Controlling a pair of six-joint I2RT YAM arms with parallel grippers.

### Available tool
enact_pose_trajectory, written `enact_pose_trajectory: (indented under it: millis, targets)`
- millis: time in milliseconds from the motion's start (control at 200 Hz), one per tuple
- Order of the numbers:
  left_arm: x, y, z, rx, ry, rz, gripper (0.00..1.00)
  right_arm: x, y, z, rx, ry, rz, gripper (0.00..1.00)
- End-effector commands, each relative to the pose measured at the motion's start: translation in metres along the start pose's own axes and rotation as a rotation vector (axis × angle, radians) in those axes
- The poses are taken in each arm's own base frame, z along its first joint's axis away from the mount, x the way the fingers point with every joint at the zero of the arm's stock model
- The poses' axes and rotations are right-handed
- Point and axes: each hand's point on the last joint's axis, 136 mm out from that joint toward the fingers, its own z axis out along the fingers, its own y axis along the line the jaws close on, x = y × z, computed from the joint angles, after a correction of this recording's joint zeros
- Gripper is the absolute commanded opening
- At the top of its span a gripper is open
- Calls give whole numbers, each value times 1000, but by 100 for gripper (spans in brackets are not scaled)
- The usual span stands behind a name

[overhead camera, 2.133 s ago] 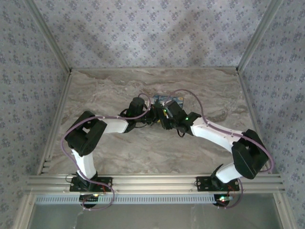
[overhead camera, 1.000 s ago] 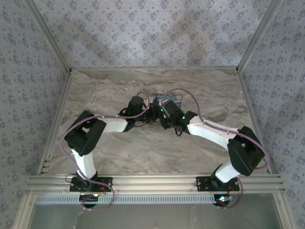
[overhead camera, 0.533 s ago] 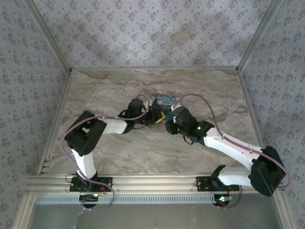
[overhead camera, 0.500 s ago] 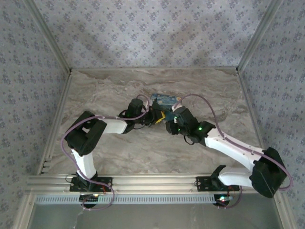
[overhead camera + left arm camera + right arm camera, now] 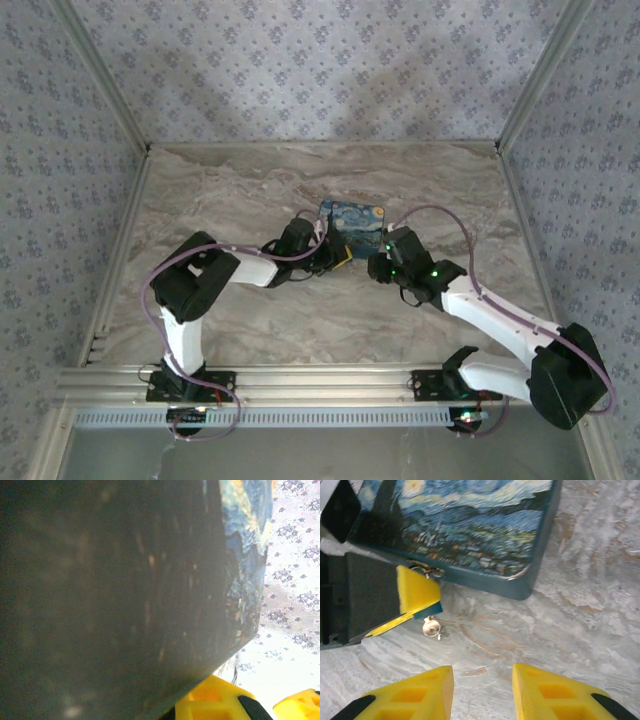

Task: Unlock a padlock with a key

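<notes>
The tiny blue padlock (image 5: 428, 611) hangs at the front edge of the swirl-painted box (image 5: 470, 525), its thin shackle (image 5: 423, 570) up at the box's latch. My left gripper (image 5: 336, 256) is shut on the padlock, its yellow fingers (image 5: 416, 591) pinching the body from the left. A small silvery key (image 5: 431, 628) sticks out just under the padlock, resting close to the marble. My right gripper (image 5: 482, 680) stands open a little nearer than the key, nothing between its fingers. In the left wrist view the box's dark side (image 5: 110, 590) looms over the yellow fingers (image 5: 215, 700).
The box (image 5: 352, 222) lies near the middle of the marble table (image 5: 230, 190), both arms reaching in to its front edge. My right gripper (image 5: 379, 263) sits right of the left one. Patterned walls enclose the table on three sides.
My right gripper has drawn back from the padlock toward the near right, fingers still apart. The left gripper keeps its hold and has come down a little.
</notes>
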Motion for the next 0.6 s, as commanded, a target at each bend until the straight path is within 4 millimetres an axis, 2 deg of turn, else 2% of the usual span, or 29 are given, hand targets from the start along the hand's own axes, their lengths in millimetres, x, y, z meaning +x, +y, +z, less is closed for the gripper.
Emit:
enact_pose_trajectory:
  millis: [0, 210, 310, 445, 595]
  targets:
    - [-1, -5, 8, 22, -11, 11, 3, 1, -4, -3, -3, -14, 49, 37]
    - [0, -9, 20, 29, 4, 8, 7, 9, -11, 0, 7, 0, 64, 37]
    - [1, -8, 24, 34, 8, -3, 14, 11, -13, 2, 9, 6, 67, 38]
    - [5, -5, 21, 24, 19, -1, 26, 11, -15, 2, 11, 6, 69, 38]
    - [11, -2, 10, 12, 25, 4, 32, 12, -15, 4, 8, 10, 68, 38]
